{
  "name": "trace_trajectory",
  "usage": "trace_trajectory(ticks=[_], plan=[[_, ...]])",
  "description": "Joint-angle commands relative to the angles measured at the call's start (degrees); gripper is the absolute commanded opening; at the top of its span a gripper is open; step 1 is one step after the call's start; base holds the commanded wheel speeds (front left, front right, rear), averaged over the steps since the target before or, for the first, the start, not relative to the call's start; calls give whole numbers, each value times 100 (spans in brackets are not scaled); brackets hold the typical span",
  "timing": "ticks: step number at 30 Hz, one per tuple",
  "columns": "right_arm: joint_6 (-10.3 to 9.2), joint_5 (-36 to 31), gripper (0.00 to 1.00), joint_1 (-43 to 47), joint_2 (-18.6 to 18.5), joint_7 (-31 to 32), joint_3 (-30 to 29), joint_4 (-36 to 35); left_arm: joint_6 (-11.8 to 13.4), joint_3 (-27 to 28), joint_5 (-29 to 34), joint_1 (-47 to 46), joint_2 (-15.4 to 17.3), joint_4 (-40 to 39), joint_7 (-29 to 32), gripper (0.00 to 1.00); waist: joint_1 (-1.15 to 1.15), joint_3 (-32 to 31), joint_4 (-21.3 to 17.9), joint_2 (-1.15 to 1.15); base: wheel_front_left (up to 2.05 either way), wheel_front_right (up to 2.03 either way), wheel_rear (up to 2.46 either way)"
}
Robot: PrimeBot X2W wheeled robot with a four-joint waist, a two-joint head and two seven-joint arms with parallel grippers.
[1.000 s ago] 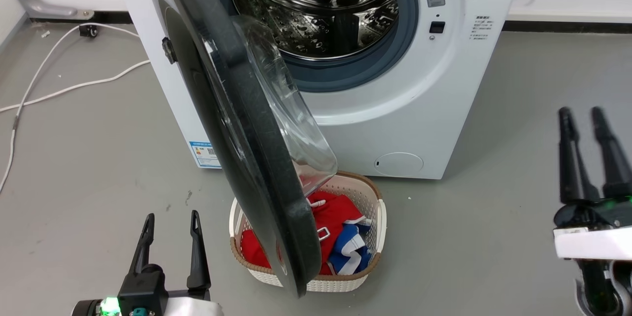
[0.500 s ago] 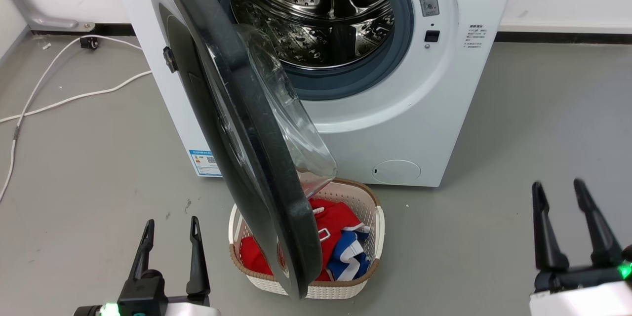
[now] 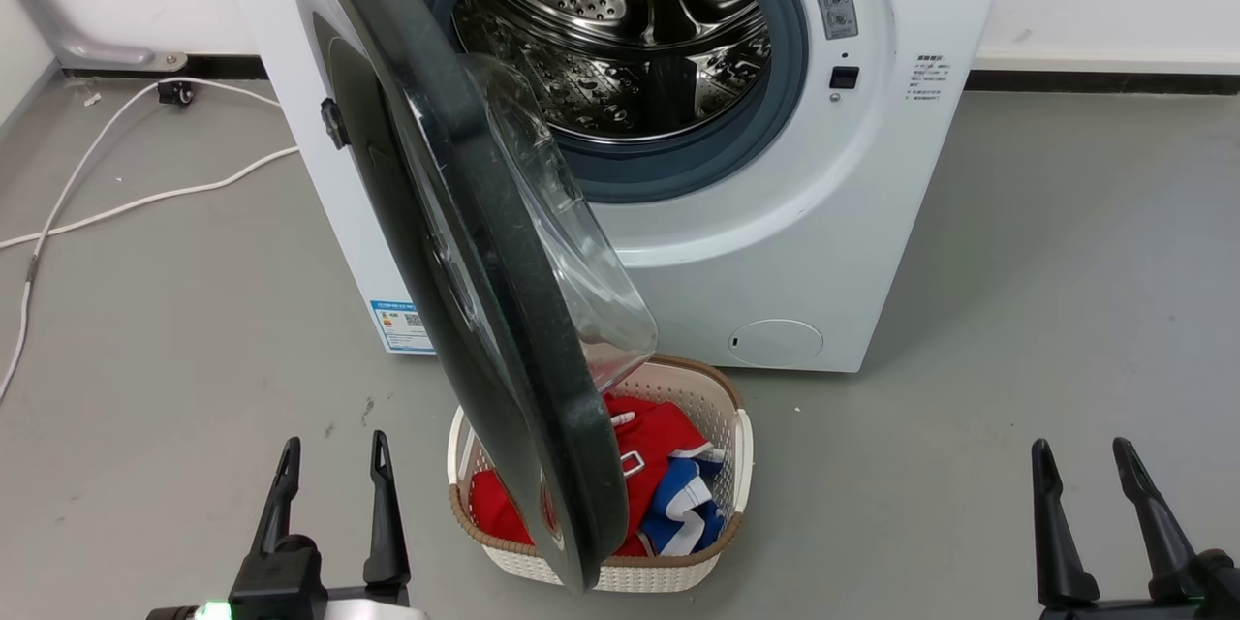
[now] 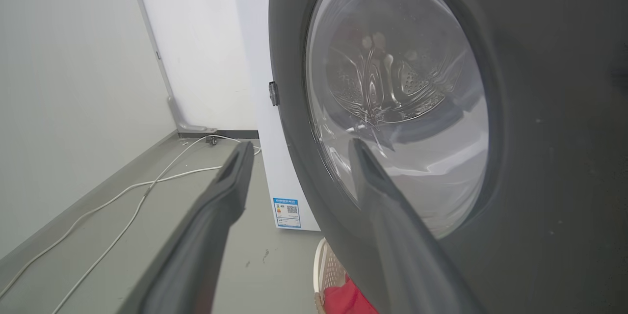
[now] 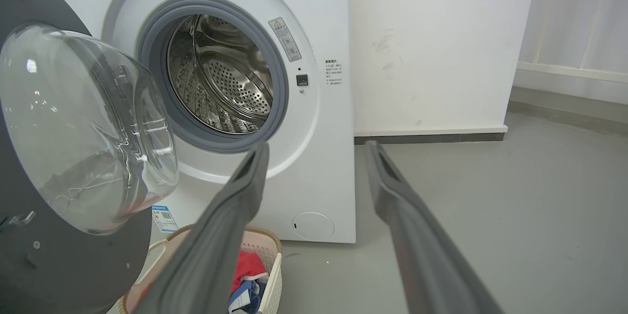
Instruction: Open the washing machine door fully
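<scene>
Head view first: we've got one washing machine (image 3: 823, 242), a white boxy front-loader with smooth panels, standing on a matte grey floor (image 3: 1066, 291). Its perforated steel drum (image 3: 620, 29) is shiny, and a grey-blue rubber ring (image 3: 678, 170) runs round the opening. There's a small blue label (image 3: 402, 325) at the lower corner.

The one washing machine door (image 3: 528, 358) is a big round black disc hinged on the machine's left side. It's swung out toward us, roughly edge-on, so it's not flat back against anything. A clear bulging glass bowl (image 3: 572, 242) sticks out of its inner face. The door's lower edge hangs over one woven-look plastic basket (image 3: 741, 436), cream with a brown rim, holding red cloth (image 3: 659, 436) and blue-and-white cloth (image 3: 678, 513). We can't tell how many pieces are in there.

We count two grippers with two long dark tapered fingers each. The left gripper (image 3: 334, 443) sits at the lower left with its fingers spread moderately and nothing between them. It's near the door's outer face, just to the left of it and not touching. The right gripper (image 3: 1080, 446) is at the lower right, also spread and empty. It's well apart from the door, with bare floor between them.

A thin white cable (image 3: 145, 199) snakes across the floor left of the machine.
</scene>
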Motion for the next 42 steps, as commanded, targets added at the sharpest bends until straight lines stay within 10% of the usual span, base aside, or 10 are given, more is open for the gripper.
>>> trace_trajectory(ticks=[1, 16, 17, 18, 19, 42], plan=[[1, -39, 100, 80, 34, -10, -24, -32, 19, 4, -1, 67, 4, -4, -16, 100, 0, -5, -9, 0, 0, 0, 0], [1, -171, 100, 124, 110, -10, -29, -54, 8, -26, -64, 89, -1, 52, -16, 100, 0, -3, -31, 0, 0, 0, 0], [1, -159, 100, 117, 111, -10, -26, -50, -4, -21, -58, 89, -1, 73, -16, 80, 0, 0, -28, 0, 0, 0, 0], [1, -145, 100, 110, 112, -10, -21, -48, -16, -16, -68, 82, 0, 75, -16, 6, 0, 1, -25, 0, 0, 0, 0], [1, -149, 100, 103, 112, -10, -14, -49, -43, -21, -67, 74, -1, 70, -16, 0, 0, 2, -23, 0, 0, 0, 0], [1, -122, 100, 65, 111, -10, 91, 0, -111, -165, 518, -997, 653, -2639, -15, 0, 0, -46, 54, 0, 0, 0, 0]])
